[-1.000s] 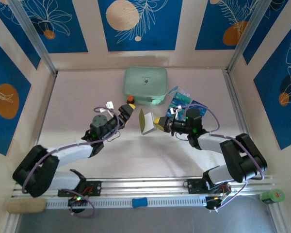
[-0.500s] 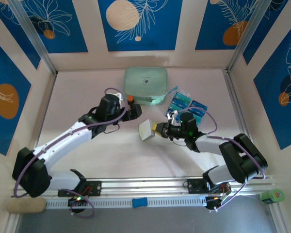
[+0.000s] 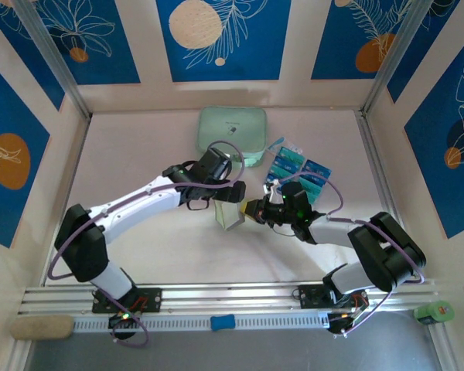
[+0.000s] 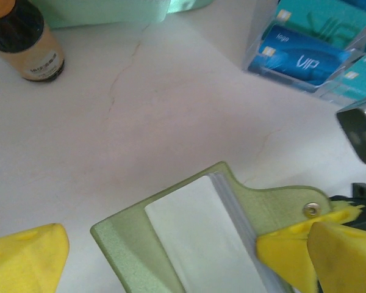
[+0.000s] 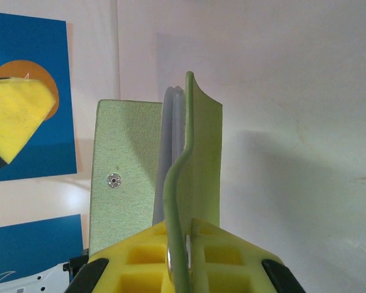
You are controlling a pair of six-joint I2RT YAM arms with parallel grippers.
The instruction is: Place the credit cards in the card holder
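Observation:
The olive-green card holder [image 3: 229,214] is held off the table, open, with its clear pockets [image 4: 201,244] facing up. My right gripper [image 3: 252,210] is shut on its strap tab beside the silver snap stud [image 4: 310,210]; the tab runs between the yellow fingers [image 5: 186,235]. My left gripper [image 3: 231,195] is over the holder and open, with the holder between its yellow fingertips [image 4: 25,256]. Blue and teal credit cards [image 3: 298,167] lie on the table behind the right gripper, and they appear at the upper right in the left wrist view [image 4: 305,56].
A mint-green zip case [image 3: 232,133] lies at the back centre. A small brown bottle [image 4: 25,44] stands in front of it, left of the left gripper. Patterned blue walls and metal rails enclose the table.
My left arm has swung right and forward from beside the bottle to over the card holder. My right gripper has lowered the holder slightly, still shut on its tab.

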